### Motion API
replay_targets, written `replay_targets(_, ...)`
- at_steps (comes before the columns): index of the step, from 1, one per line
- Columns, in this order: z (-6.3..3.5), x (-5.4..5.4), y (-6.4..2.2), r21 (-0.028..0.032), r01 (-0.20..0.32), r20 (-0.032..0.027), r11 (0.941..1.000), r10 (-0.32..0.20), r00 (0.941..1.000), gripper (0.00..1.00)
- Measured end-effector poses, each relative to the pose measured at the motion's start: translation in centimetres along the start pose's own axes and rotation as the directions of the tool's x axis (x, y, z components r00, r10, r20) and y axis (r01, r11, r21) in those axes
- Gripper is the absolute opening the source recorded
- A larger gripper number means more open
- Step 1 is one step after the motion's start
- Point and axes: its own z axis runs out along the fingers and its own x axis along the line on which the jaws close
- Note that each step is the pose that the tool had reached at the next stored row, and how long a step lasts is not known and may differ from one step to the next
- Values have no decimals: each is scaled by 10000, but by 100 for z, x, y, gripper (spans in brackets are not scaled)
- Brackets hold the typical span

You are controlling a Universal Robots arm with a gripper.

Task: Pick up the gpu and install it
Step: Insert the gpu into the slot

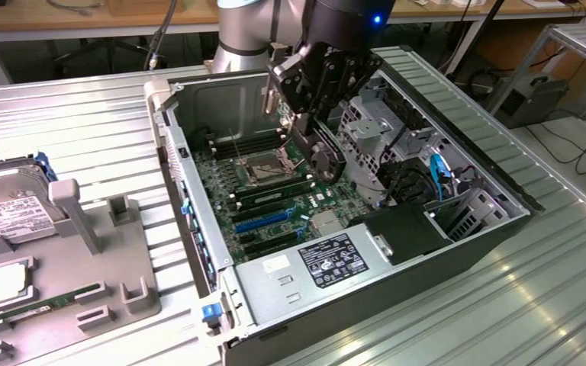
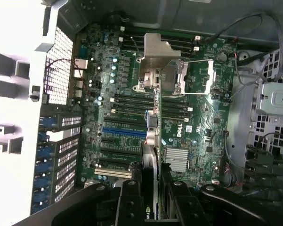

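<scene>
Black pincer (image 1: 308,120) clamps the thin, flat gpu (image 1: 322,156)

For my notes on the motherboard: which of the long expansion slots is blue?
The one blue slot, in the middle of the motherboard; the slots on either side of it are black. The hand holds the gpu above the board.

I judge the light soft and overhead. The ribbed table (image 1: 558,305) throws pale glare streaks well away from the jaws of the gripper (image 2: 150,188); the motherboard (image 2: 122,122) beneath them lies dim, and pale metal (image 2: 9,117) beside it burns out white.
</scene>
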Motion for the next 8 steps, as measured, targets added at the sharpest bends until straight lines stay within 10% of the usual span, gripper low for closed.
replay_targets(8, 29, 0, -2, 5, 2023, -96, 9793, -2022, 9793, 26)
